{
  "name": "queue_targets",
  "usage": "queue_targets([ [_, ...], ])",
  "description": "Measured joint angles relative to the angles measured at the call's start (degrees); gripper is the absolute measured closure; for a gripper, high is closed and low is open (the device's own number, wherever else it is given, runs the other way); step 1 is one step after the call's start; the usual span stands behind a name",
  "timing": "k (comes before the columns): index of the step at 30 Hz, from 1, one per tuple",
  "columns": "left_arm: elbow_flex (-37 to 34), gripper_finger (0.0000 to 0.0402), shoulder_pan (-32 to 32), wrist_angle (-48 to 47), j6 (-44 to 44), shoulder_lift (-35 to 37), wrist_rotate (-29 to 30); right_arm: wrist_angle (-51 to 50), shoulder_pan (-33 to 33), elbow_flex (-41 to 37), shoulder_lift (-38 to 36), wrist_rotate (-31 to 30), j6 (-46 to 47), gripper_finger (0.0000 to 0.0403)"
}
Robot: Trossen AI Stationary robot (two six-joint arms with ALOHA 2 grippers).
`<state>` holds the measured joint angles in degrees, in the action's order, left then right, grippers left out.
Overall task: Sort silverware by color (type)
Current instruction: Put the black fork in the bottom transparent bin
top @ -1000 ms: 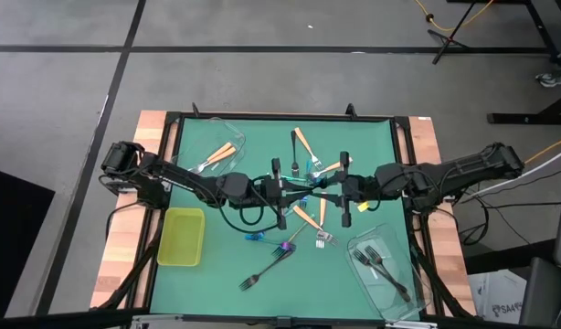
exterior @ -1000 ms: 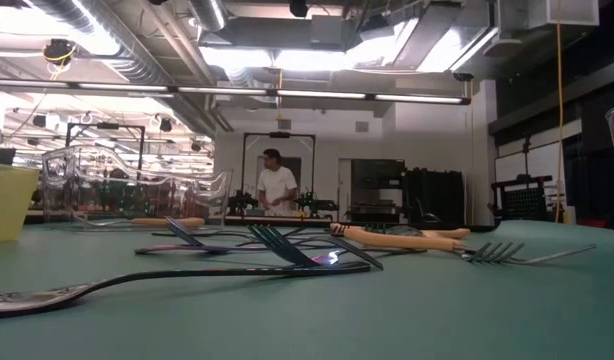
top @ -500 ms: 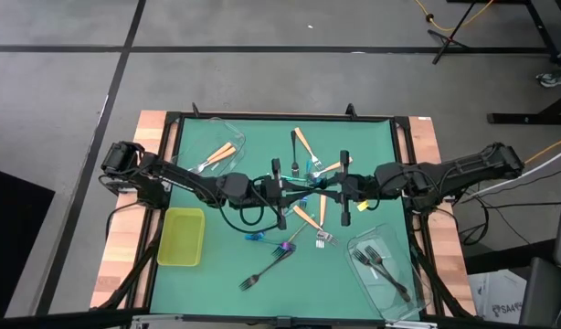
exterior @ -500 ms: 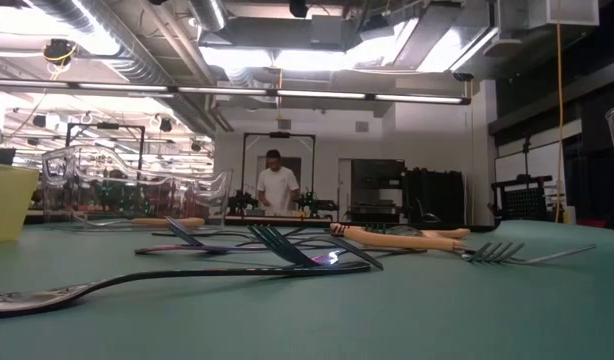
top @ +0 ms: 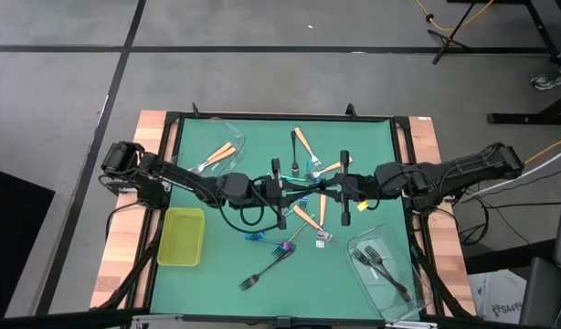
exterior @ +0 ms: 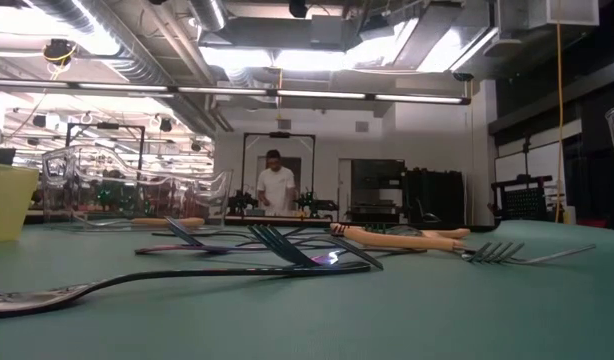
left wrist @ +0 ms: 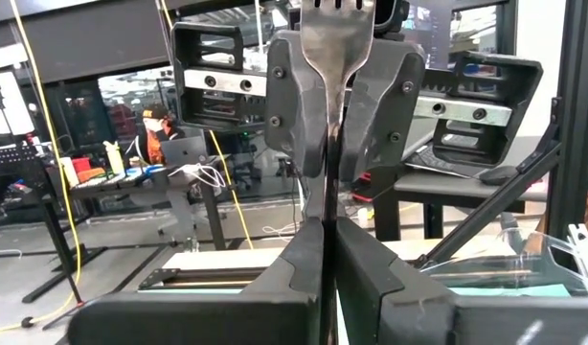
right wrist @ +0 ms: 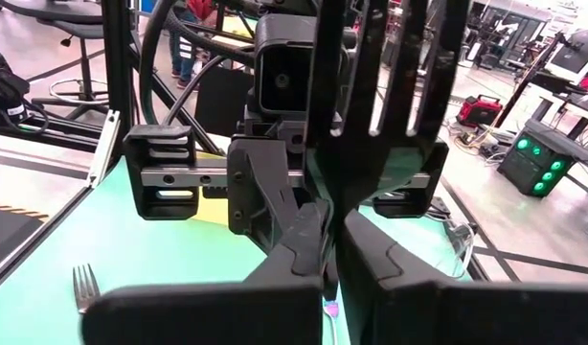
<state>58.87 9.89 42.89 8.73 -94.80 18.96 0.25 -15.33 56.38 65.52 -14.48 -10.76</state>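
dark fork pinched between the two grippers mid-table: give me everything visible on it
The dark fork looks all grey-black, slim and metallic, with four tines and a narrow neck. It is held off the mat above the table's middle, between the two arms. The right gripper is shut on one part of it, the left gripper on another, fingers facing each other. In the high view it is mostly hidden by the grippers. Nothing else visibly touches it.

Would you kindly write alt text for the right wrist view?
A dark fork stands between two facing pincers: the right pincer shut on it near the camera, the left pincer gripping it from the far side, above the green table.
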Motion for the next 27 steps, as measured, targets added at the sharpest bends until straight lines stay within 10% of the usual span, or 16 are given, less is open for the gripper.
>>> queue_targets([
  [27,0.00,0.0314,-0.02,-10.80,-1.71,0.00,0.12,-6.59,-0.02,0.00,-4.01,-0.46,5.39,0.0403],
])
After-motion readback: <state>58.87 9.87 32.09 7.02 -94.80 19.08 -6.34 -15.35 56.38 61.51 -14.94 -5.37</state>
